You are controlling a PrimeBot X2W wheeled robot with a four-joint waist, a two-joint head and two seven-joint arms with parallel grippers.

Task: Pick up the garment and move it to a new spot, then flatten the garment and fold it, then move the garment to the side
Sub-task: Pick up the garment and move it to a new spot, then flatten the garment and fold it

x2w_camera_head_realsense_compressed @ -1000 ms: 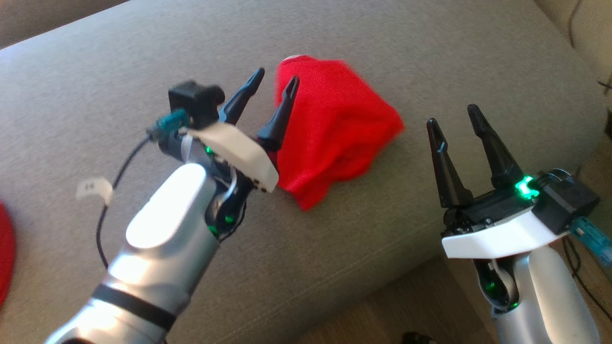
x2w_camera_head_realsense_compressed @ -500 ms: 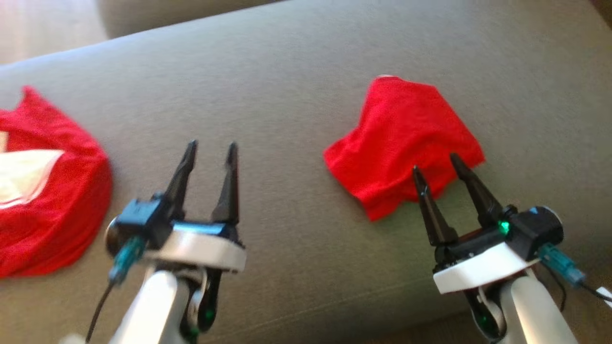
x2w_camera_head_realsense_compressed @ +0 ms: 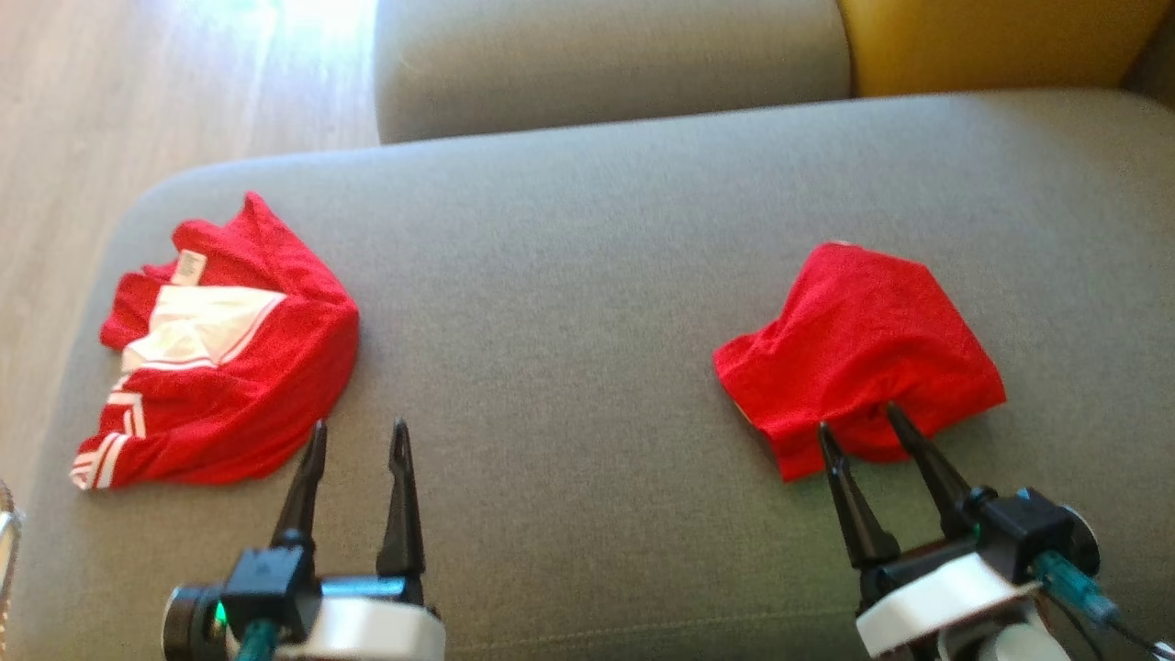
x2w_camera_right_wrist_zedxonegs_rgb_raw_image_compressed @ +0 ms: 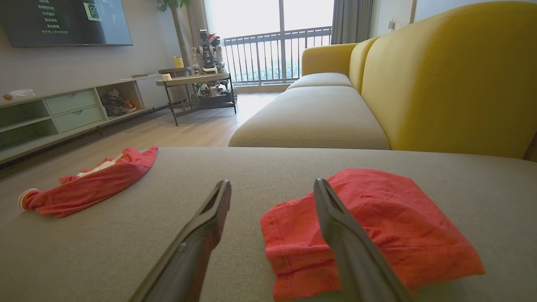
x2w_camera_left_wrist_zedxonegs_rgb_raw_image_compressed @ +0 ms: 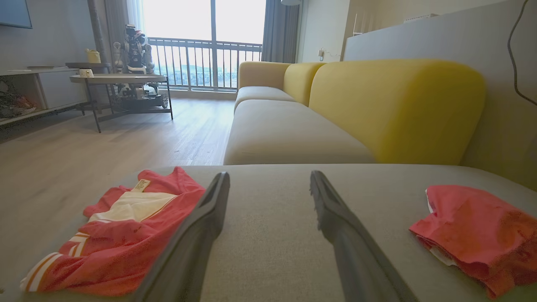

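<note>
Two red garments lie on the grey sofa cushion (x2w_camera_head_realsense_compressed: pixel 569 303). A folded plain red garment (x2w_camera_head_realsense_compressed: pixel 863 349) (x2w_camera_left_wrist_zedxonegs_rgb_raw_image_compressed: pixel 474 235) (x2w_camera_right_wrist_zedxonegs_rgb_raw_image_compressed: pixel 377 226) rests at the right. A crumpled red garment with a white panel and white stripes (x2w_camera_head_realsense_compressed: pixel 229 367) (x2w_camera_left_wrist_zedxonegs_rgb_raw_image_compressed: pixel 126 235) (x2w_camera_right_wrist_zedxonegs_rgb_raw_image_compressed: pixel 92 182) sits at the left, near the cushion's edge. My right gripper (x2w_camera_head_realsense_compressed: pixel 858 420) (x2w_camera_right_wrist_zedxonegs_rgb_raw_image_compressed: pixel 272 184) is open, its fingertips at the near edge of the folded garment, holding nothing. Just to the right of the crumpled garment, my left gripper (x2w_camera_head_realsense_compressed: pixel 360 431) (x2w_camera_left_wrist_zedxonegs_rgb_raw_image_compressed: pixel 269 176) is open and empty.
A second grey seat cushion (x2w_camera_head_realsense_compressed: pixel 606 55) and a yellow backrest (x2w_camera_head_realsense_compressed: pixel 1001 41) lie beyond. Wooden floor (x2w_camera_head_realsense_compressed: pixel 138 83) runs past the cushion's left edge. Farther off stand a round table (x2w_camera_left_wrist_zedxonegs_rgb_raw_image_compressed: pixel 121 79) and a low shelf unit (x2w_camera_right_wrist_zedxonegs_rgb_raw_image_compressed: pixel 63 113).
The head camera has swung, bringing the crumpled garment into view. My left gripper has drawn back from the folded garment to the lower left. Both grippers stayed open.
</note>
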